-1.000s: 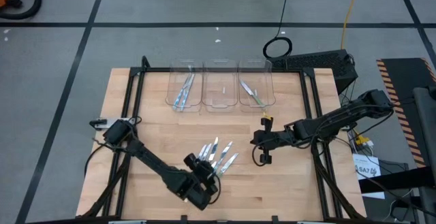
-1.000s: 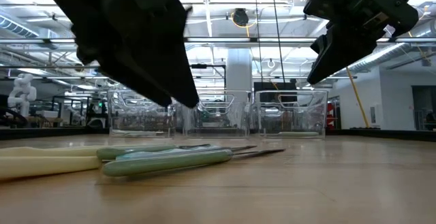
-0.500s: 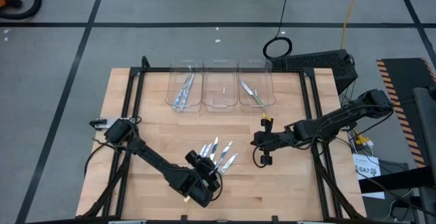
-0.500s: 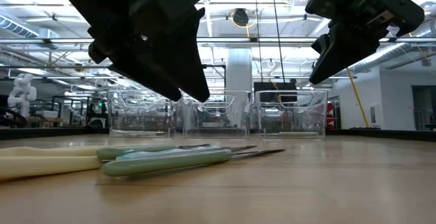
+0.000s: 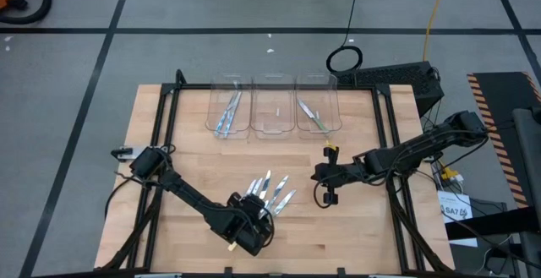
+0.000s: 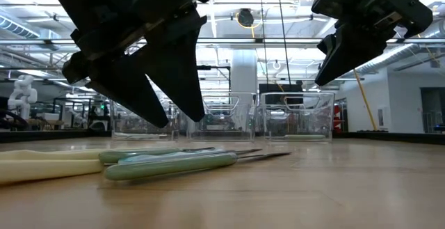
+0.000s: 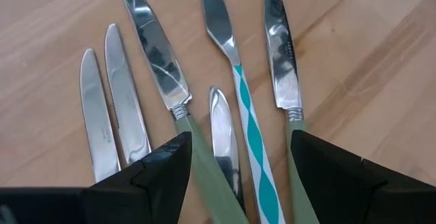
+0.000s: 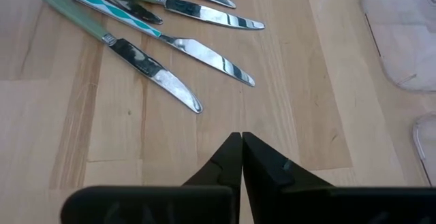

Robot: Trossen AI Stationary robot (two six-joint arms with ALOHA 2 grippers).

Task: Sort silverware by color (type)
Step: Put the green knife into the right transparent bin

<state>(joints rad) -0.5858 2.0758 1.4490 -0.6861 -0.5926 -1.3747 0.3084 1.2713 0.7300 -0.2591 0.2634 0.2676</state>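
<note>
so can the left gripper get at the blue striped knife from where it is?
Probably yes. The left gripper is open just above the pile, with the striped knife between its fingers. But green-handled knives lie close on both sides, so it may catch one too.

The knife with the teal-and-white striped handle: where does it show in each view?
High view: too small to pick out within the knife cluster.
Low view: cannot be told apart.
Left wrist view: striped knife, centre, between two green-handled knives.
Right wrist view: upper left.
Shared landmark: the fanned cluster on the wooden table.

Green & teal-striped knife handles (image 7: pixel 253 139)
</note>
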